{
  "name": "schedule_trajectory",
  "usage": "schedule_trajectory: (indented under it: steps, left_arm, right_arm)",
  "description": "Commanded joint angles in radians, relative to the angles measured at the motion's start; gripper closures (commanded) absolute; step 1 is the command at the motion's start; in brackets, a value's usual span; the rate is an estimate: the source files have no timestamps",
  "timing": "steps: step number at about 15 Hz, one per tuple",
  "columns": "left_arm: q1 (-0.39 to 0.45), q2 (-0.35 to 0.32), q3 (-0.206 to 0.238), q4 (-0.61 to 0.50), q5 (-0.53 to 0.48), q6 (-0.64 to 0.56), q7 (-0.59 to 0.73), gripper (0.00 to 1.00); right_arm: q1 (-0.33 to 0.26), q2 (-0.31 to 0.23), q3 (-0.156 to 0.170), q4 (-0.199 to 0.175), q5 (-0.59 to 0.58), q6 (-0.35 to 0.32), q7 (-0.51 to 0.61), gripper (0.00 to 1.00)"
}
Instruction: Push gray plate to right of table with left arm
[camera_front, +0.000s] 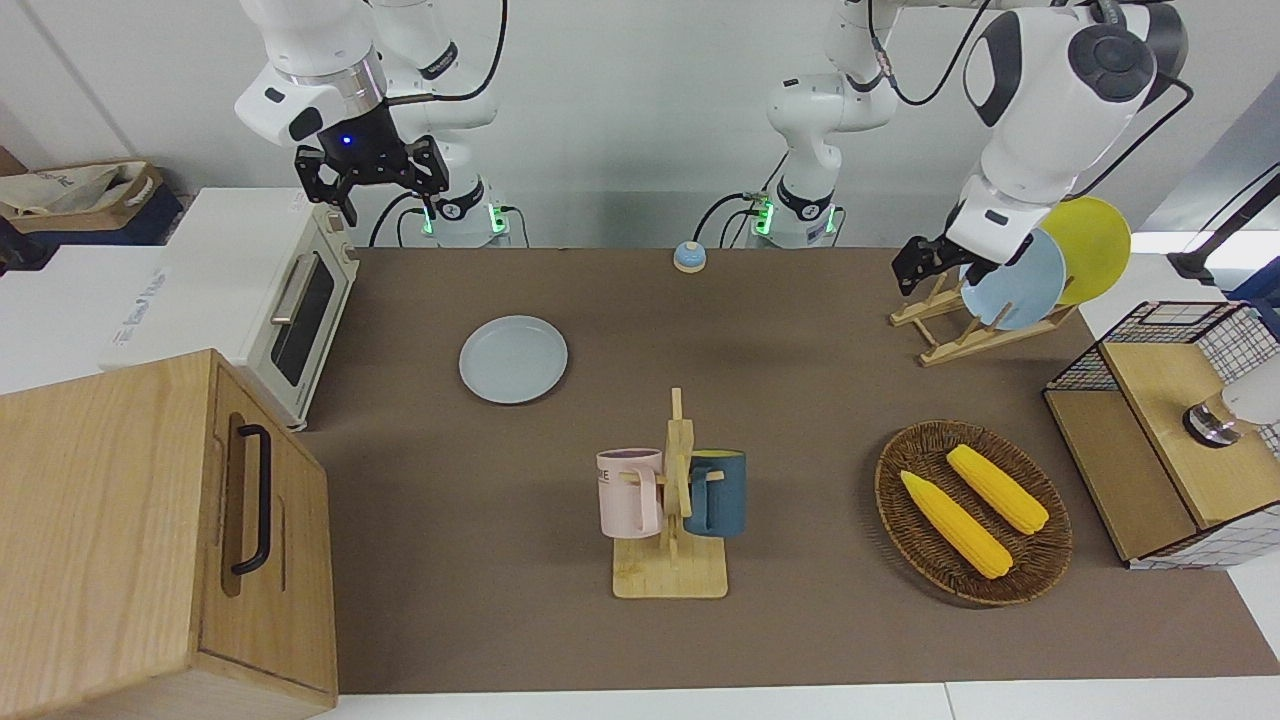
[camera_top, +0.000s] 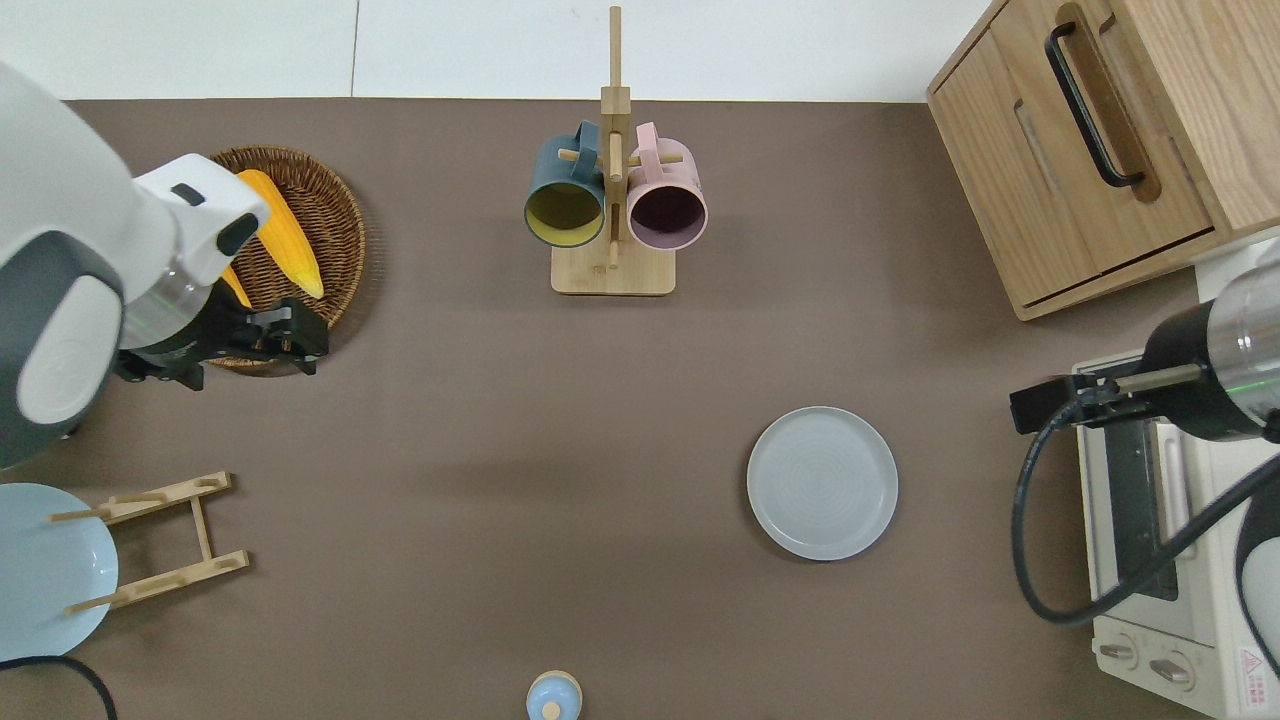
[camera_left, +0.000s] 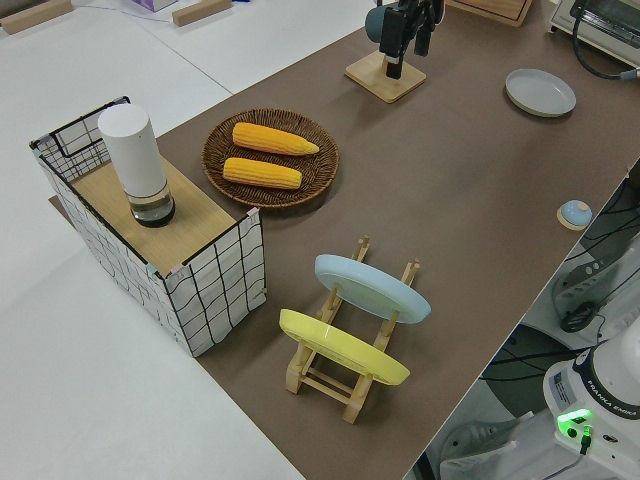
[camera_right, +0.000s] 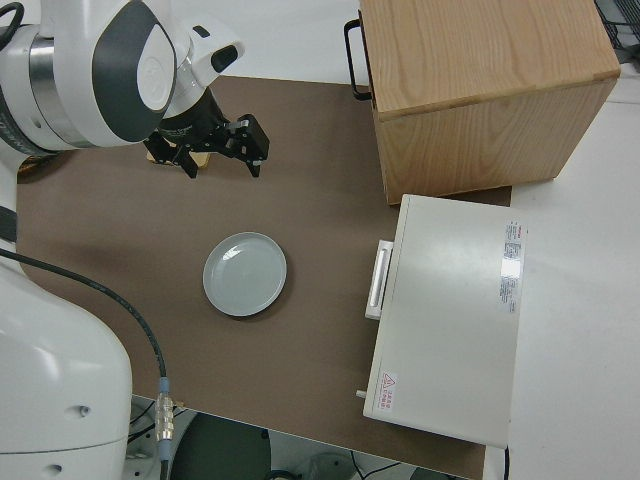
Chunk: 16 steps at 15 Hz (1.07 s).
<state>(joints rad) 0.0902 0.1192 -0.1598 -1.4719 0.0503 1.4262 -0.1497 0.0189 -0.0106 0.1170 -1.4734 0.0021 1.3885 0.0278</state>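
gray plate (camera_top: 822, 483) flat on the brown worktop (camera_top: 600, 560), toward the right arm's end, near the toaster oven (camera_top: 1180, 600). left gripper (camera_top: 305, 348) up over the wicker basket (camera_top: 335, 215) rim, well apart from the plate; spread. right arm parked. to push well: come down low beside the rim facing the left arm's end, press level and slow, stop short of the oven.
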Motion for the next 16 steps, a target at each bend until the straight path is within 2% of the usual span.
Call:
schedule_trajectory:
  steps: [1,4,8,16]
  left_arm:
    - [0.046,-0.085,-0.01,-0.03,-0.024,-0.064,0.076,0.01]
    - [0.056,-0.11,-0.007,-0.054,-0.024,-0.058,0.078,0.0]
    - [0.054,-0.115,-0.006,-0.149,-0.02,0.083,0.078,0.0]
    - [0.057,-0.112,-0.004,-0.142,-0.026,0.094,0.079,0.0]
  right_arm:
    - [-0.02,-0.006,0.015,0.004,0.01,-0.013,0.0,0.017]
    - [-0.02,-0.006,0.015,0.004,0.01,-0.013,0.0,0.017]
    - [-0.02,-0.006,0.015,0.004,0.01,-0.013,0.001,0.017]
    - [-0.02,-0.006,0.015,0.004,0.01,-0.013,0.0,0.017]
